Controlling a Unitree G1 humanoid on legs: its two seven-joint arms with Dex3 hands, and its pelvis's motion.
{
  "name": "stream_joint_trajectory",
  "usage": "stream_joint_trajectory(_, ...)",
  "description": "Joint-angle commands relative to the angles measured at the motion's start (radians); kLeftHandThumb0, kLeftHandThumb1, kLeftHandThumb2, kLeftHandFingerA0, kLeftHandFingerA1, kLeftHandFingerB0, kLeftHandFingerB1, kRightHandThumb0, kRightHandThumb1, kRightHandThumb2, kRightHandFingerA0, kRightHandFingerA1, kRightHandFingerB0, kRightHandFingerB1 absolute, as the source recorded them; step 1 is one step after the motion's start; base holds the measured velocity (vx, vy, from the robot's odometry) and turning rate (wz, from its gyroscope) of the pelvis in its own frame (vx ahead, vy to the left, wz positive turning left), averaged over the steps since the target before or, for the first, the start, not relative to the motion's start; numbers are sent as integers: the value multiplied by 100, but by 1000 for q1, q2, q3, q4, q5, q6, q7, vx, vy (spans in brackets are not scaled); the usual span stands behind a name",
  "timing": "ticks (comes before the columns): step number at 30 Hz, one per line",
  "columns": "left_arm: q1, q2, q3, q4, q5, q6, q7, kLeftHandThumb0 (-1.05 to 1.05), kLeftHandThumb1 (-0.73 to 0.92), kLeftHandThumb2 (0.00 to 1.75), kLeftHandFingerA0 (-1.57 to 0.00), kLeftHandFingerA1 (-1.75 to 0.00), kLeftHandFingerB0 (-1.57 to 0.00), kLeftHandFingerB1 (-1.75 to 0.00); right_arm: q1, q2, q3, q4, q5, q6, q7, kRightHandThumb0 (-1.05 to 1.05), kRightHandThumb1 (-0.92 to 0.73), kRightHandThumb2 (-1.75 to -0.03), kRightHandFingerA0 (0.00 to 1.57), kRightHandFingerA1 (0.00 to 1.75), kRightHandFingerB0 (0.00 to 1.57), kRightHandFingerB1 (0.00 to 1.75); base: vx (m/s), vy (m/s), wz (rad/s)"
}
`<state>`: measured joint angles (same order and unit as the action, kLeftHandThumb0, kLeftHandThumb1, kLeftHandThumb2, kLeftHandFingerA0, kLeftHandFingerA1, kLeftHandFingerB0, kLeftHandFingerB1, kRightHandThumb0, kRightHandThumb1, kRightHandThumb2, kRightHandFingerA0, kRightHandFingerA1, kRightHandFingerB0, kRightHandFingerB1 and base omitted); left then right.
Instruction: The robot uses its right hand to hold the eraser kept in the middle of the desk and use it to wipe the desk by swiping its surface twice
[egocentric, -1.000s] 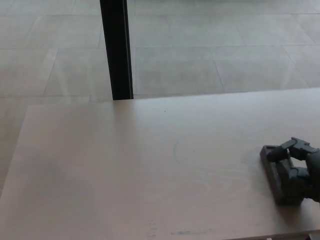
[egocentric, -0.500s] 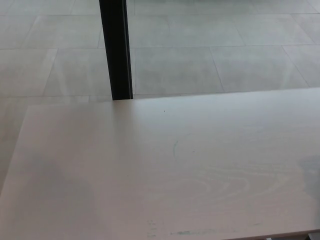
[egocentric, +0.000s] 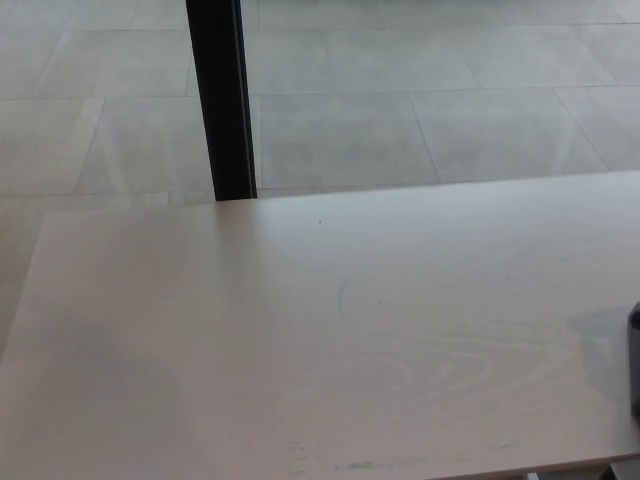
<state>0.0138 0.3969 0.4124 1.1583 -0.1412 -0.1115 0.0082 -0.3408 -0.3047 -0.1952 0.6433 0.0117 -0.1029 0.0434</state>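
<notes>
Tiled floor (egocentric: 350, 120) fills the top of the head view, pale grey slabs with thin joints. Light wood desk (egocentric: 300, 340) takes up the whole lower part, its far edge running across just below a black vertical post (egocentric: 222, 100) that stands behind it. The desk top shows faint swirled wood grain, a thin curved mark (egocentric: 342, 295) near the middle, a small dark speck (egocentric: 320, 222) near the far edge, and greenish smudges (egocentric: 370, 464) along the near edge. At the right border only a dark sliver (egocentric: 635, 360) pokes in, with a soft shadow on the desk just left of it; can't tell if it's the right hand or the eraser, so finger state can't be told. Left hand not showing.
</notes>
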Motion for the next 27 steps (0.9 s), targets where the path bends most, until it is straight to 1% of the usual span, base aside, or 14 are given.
stream_joint_trajectory(1,19,17,-8,-14,1,0,3,-53,68,108,-72,-76,-58,-67,26,0,1,-65,72,94,118,-48,-74,-61,88,57,47,35,0,0,0)
stream_joint_trajectory(3,15,17,-6,-11,-3,8,12,-55,68,107,-75,-75,-60,-67,23,-10,-5,-84,81,116,127,-50,-70,-62,83,53,42,35,0,0,0)
stream_joint_trajectory(4,19,17,-2,-9,-9,-3,2,-55,85,65,-75,-65,-65,-58,16,-17,-11,-91,92,136,138,-52,-68,-61,77,50,39,34,0,0,0)
stream_joint_trajectory(5,19,18,-1,0,-8,-11,-2,-54,68,107,-76,-77,-63,-69,1,-43,-23,-103,104,167,158,-55,-67,-61,69,51,38,34,0,0,0)
stream_joint_trajectory(6,18,19,-2,4,-7,-13,-1,-54,68,107,-76,-77,-63,-69,-4,-53,-27,-110,108,180,166,-55,-67,-61,69,51,38,34,0,0,0)
stream_joint_trajectory(7,14,18,2,4,-11,-5,4,-56,67,106,-79,-78,-67,-71,-10,-65,-33,-114,113,195,174,-63,-56,-88,61,60,31,47,0,0,0)
stream_joint_trajectory(10,26,21,-17,-8,8,-13,5,-55,68,108,-74,-75,-62,-68,-43,-118,-61,-102,126,197,201,-66,-58,-89,59,61,30,47,0,0,0)
stream_joint_trajectory(11,26,26,-16,-3,8,-7,6,-58,85,65,-75,-62,-65,-55,-46,-126,-66,-110,129,213,201,-67,-57,-90,60,61,31,47,0,0,0)
stream_joint_trajectory(12,28,29,-20,-4,10,-10,9,-55,68,108,-73,-75,-61,-67,-64,-149,-94,-117,150,239,204,-60,-56,-88,64,64,34,49,0,0,0)
stream_joint_trajectory(18,32,31,-15,2,2,-21,1,-55,69,107,-76,-77,-62,-68,-76,-193,-172,-192,210,338,213,-54,-58,-89,68,66,37,51,0,0,0)
stream_joint_trajectory(19,39,29,-11,0,-2,-29,0,-55,68,107,-78,-77,-63,-70,-66,-212,-186,-223,215,357,220,-51,-73,-62,77,59,43,38,0,0,0)
stream_joint_trajectory(24,39,32,-8,-1,-6,-19,1,-53,67,107,-79,-78,-66,-71,-13,-269,-332,-310,282,391,220,-53,-67,-60,79,71,59,46,0,0,0)
stream_joint_trajectory(26,38,33,-7,2,-6,-20,-2,-53,67,107,-80,-78,-68,-71,3,-285,-402,-321,310,406,207,-54,-67,-60,77,78,58,47,0,0,0)
stream_joint_trajectory(27,37,35,-5,-3,-8,-12,-11,-55,68,107,-79,-77,-63,-69,40,-320,-493,-285,335,372,217,-54,-70,-61,78,80,54,49,0,0,0)
